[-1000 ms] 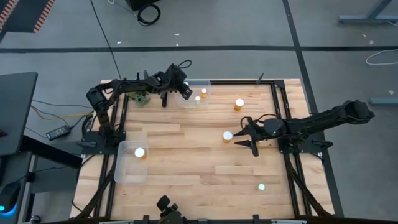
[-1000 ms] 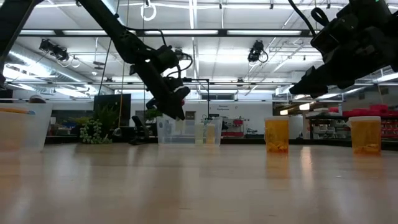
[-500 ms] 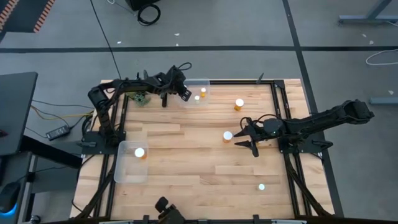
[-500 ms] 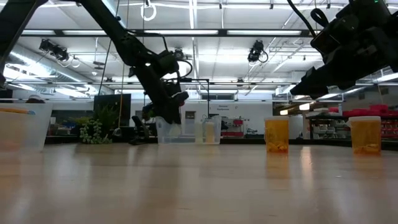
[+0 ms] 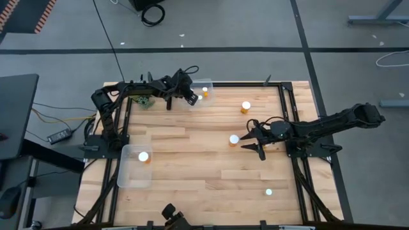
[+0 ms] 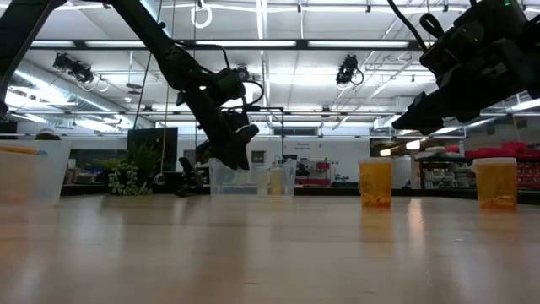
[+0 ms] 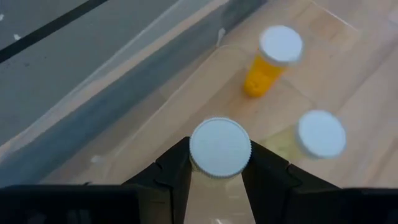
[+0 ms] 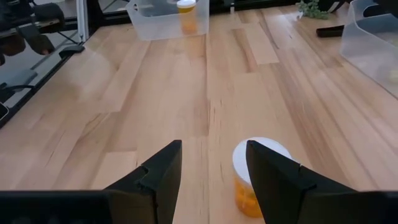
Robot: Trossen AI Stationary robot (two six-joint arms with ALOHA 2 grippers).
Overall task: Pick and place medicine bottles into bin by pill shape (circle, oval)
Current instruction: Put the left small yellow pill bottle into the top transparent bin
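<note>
The left gripper [image 7: 217, 171] is over the far bin [image 5: 199, 94] at the table's back edge, and its fingers are pinched on the white cap of a held bottle [image 7: 219, 148]. Through the wrist camera, two more bottles sit below in that clear bin: a tilted one [image 7: 272, 59] showing its amber side and another [image 7: 320, 134] seen cap-on. From the level camera, the left arm slants down with its gripper [image 6: 229, 145] right at the bin [image 6: 251, 177].

Over on the right side, the right gripper [image 5: 254, 140] hangs low near mid-table, fingers spread apart, with a loose bottle [image 5: 234, 139] just beside its tips. Its wrist view shows that bottle [image 8: 258, 177] close in front, partly behind one dark finger [image 8: 277, 177], not gripped.

Elsewhere on the wood table [image 5: 211, 166], one bottle [image 5: 245, 107] stands alone toward the back, another [image 5: 268, 191] stands near the front right, and the near bin [image 5: 133, 166] on the left holds a single bottle [image 5: 144, 156]. A small green plant [image 5: 146, 101] sits at the back left corner.
</note>
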